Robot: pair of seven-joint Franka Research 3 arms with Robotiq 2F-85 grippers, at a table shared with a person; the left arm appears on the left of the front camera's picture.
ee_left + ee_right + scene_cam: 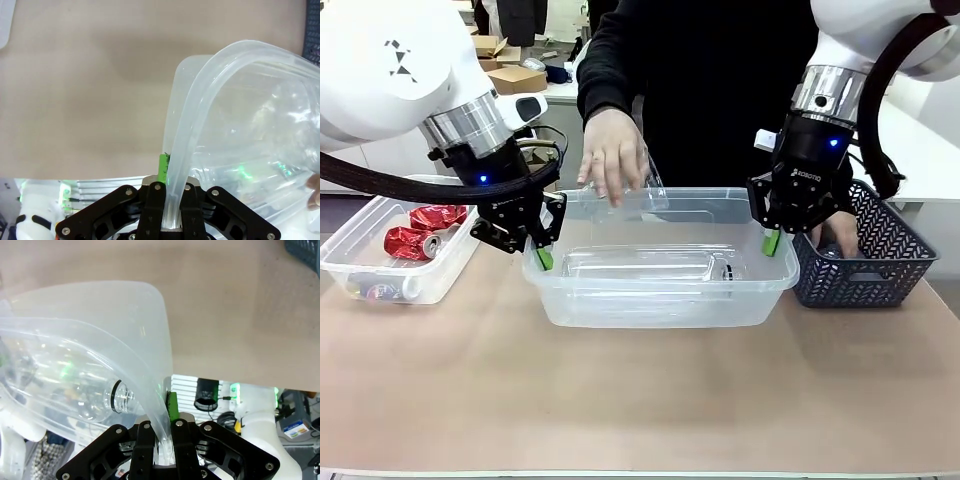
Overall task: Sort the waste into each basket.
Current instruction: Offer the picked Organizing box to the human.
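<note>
Two robot arms are gripping opposite ends of the middle clear tub (660,290) while a person across the table is lowering a clear bottle (645,190) into it with one hand (612,155). The left gripper (542,255) is pinching the tub's rolled rim between its green pads, and the right gripper (772,240) is clamping the opposite rim the same way. At least one clear bottle (640,265) is already lying inside this tub. Crushed red cans (420,230) are resting in the second clear tub (360,270) at the robot's left. The person's other hand (840,232) is reaching into the dark lattice basket (880,265), whose contents are hard to make out, so the sorting appears well advanced but possibly unfinished.
</note>
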